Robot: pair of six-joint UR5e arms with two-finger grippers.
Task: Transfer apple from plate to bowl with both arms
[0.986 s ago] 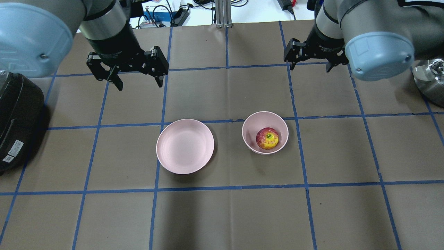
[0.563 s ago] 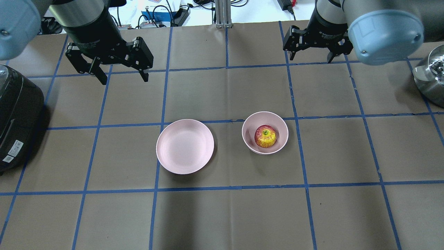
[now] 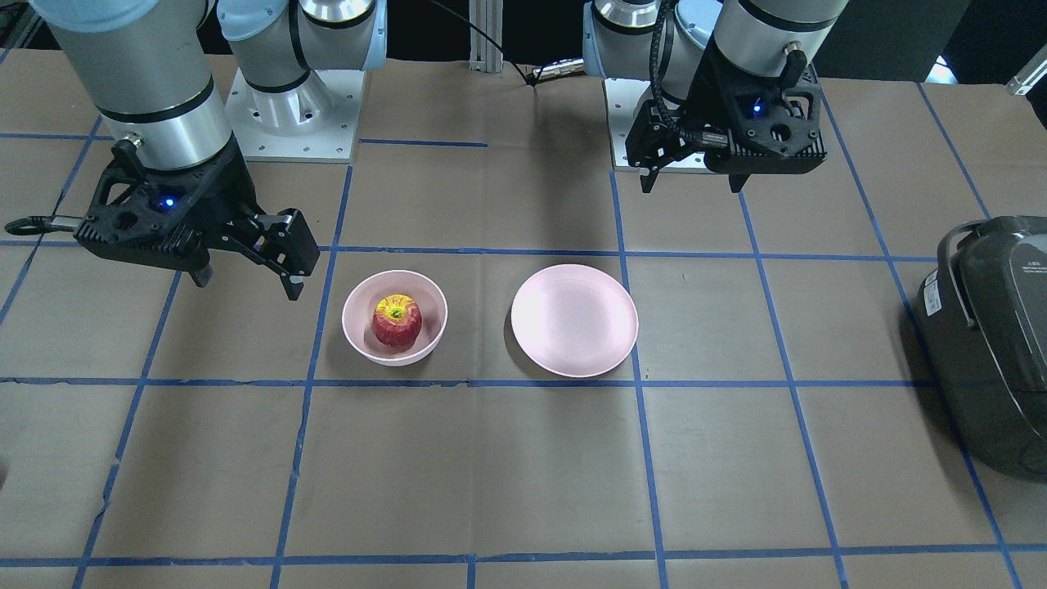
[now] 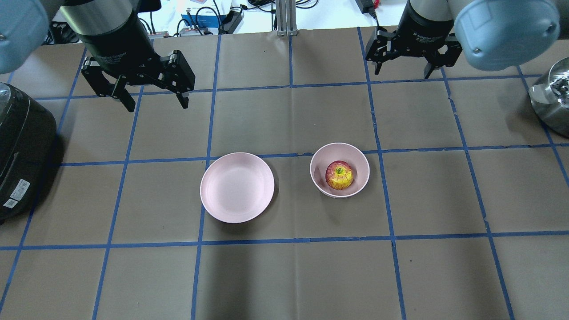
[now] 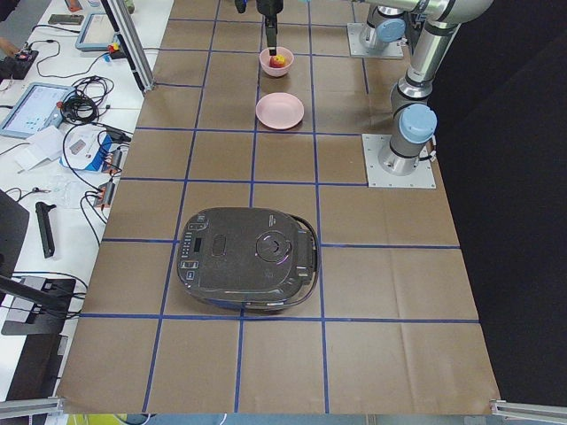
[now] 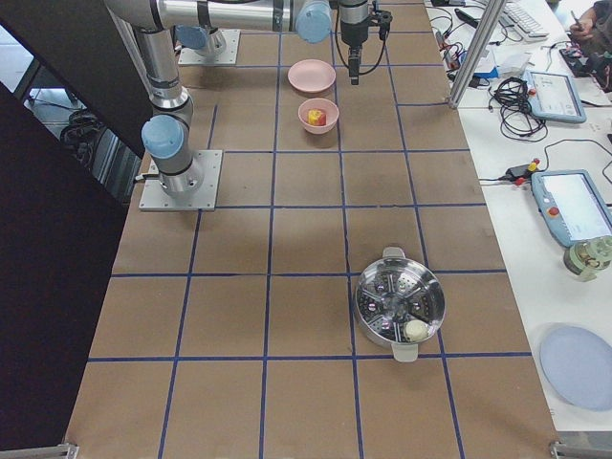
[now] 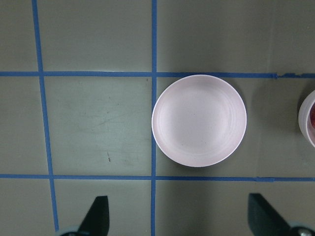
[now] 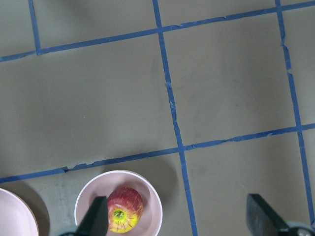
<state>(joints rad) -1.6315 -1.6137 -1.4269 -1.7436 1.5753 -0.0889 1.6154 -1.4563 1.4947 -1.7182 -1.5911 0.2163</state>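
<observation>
The apple sits in the bowl, stem up with its yellow-green patch showing, a little off the middle of the glossy inside. Near the bowl on the robot's left, not touching it, the plate lies bare, and the left wrist view looks straight down on its clean face. Both dishes stand around the middle of the counter. The left tool hangs raised over the counter, well apart from the plate, its fingers spread wide and gripping nothing. The right tool hangs likewise, well apart from the bowl, released and empty, and its wrist view catches the apple low in the picture beside one fingertip. Out at the ends a black cooker stands on the robot's left and a steel pot on its right, both well clear of the dishes. To my eye the transfer itself is finished — apple in, plate empty — so the step in hand looks like the closing one, getting the arms clear. What comes next, I'd guess, asks little: park both arms without dipping toward the bowl or nudging its rim.
</observation>
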